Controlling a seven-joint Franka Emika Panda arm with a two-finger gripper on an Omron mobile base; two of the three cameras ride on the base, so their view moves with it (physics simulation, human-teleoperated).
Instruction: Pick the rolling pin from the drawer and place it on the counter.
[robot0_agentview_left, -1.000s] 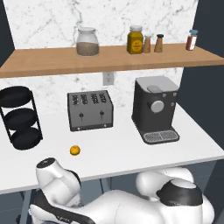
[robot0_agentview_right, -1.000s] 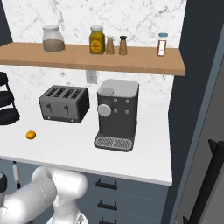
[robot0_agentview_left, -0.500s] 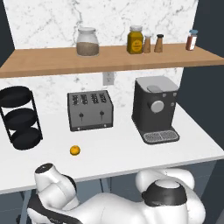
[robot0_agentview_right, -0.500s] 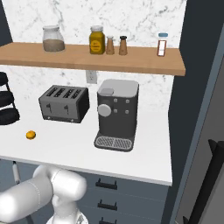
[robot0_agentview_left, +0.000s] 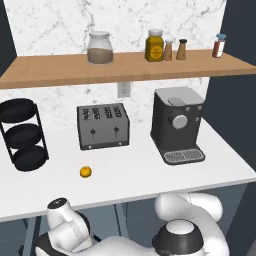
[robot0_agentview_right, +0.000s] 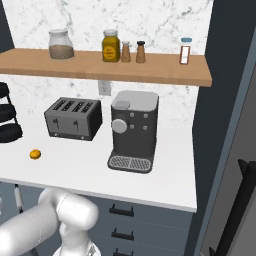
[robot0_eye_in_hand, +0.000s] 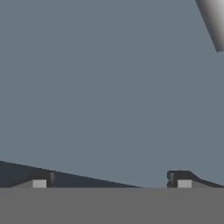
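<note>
In the hand view, the white-grey body of the rolling pin crosses the top right corner; its handles are out of frame. It lies on the flat grey-blue floor of the drawer. My gripper is open just above that floor, fingertips wide apart with nothing between them, and the pin is well off to one side. A slim pale rod with a black end, likely the same pin, shows below the counter's front edge. My arm bends down under the counter.
On the counter stand a toaster, a coffee machine, a black tiered rack and a small orange fruit. A wooden shelf with jars hangs above. Closed drawer fronts sit to the right.
My arm has sunk lower below the counter's front edge, its joints dropping in both base views. The jaws have stayed wide apart. Nothing on the counter moved.
</note>
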